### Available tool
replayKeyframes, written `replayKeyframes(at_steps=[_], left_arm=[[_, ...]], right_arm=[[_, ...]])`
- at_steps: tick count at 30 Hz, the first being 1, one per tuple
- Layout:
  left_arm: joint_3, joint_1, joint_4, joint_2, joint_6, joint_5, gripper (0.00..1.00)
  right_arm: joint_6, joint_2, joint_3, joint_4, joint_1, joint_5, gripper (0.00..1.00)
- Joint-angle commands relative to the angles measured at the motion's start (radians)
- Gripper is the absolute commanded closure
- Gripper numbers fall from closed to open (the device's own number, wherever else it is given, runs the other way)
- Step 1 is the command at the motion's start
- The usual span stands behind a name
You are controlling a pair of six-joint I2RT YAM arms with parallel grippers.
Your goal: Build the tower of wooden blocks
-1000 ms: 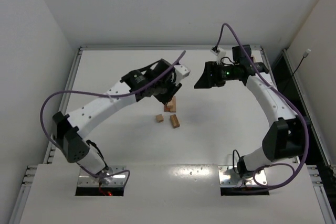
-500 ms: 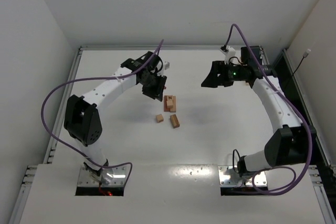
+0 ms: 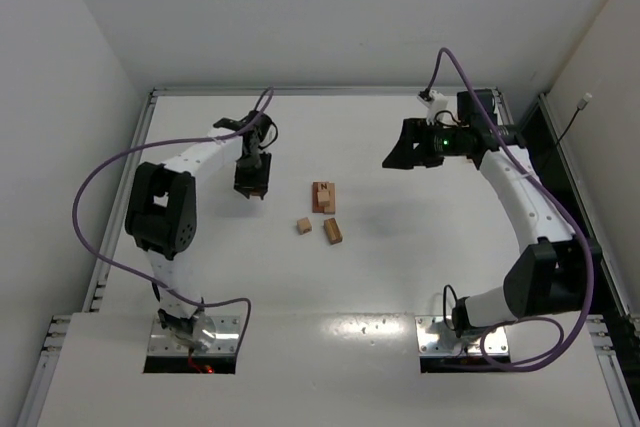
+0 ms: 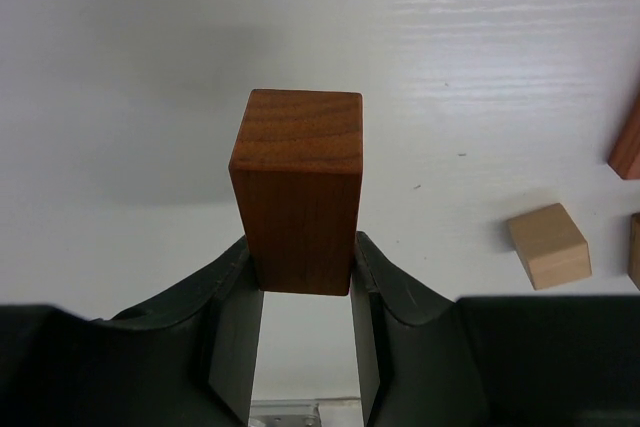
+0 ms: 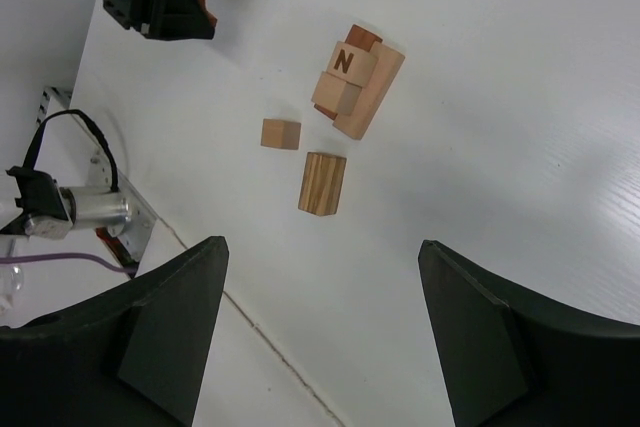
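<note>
The left gripper (image 4: 300, 272) clamps one end of a reddish-brown bar (image 4: 298, 177) over the left part of the white table (image 3: 400, 267), well apart from the other blocks. The right gripper (image 5: 320, 247) hangs at far right, its jaws spread wide and nothing between them. Near the table's middle sits the partly built stack (image 3: 323, 196), topped by a cube marked N, with a loose tan cube (image 3: 304, 226) and a tan bar (image 3: 332, 230) just beside it.

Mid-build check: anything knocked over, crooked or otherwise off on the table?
Nothing looks damaged or spilled. The stack is only a low cluster topped by the N cube; a small tan cube and a bar lie loose beside it. The left gripper holds a reddish block well away.
</note>
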Motion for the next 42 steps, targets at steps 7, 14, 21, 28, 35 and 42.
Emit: replayKeyframes(at_steps=[7,14,21,28,35,42], left_arm=[[0.033,0.003,0.054,0.1,-0.007,0.131,1.0],[0.033,0.003,0.054,0.123,-0.029,0.18,1.0],[-0.022,0.003,0.074,0.123,-0.059,0.199,1.0],[-0.022,-0.006,0.083,0.132,-0.079,0.199,0.87],[-0.052,-0.006,0.113,0.123,-0.09,0.199,0.51],[-0.063,-0.042,0.155,0.023,-0.081,0.136,0.43]], right_arm=[[0.005,-0.004,-0.011,0.034,-0.001,-0.004,0.26],[0.005,0.005,-0.02,0.043,-0.001,-0.004,0.26],[0.014,0.014,-0.02,0.043,-0.001,-0.004,0.25],[0.014,0.014,-0.02,0.043,-0.001,-0.004,0.25],[0.014,0.014,-0.02,0.043,-0.001,-0.004,0.25],[0.014,0.014,-0.02,0.043,0.009,-0.004,0.25]])
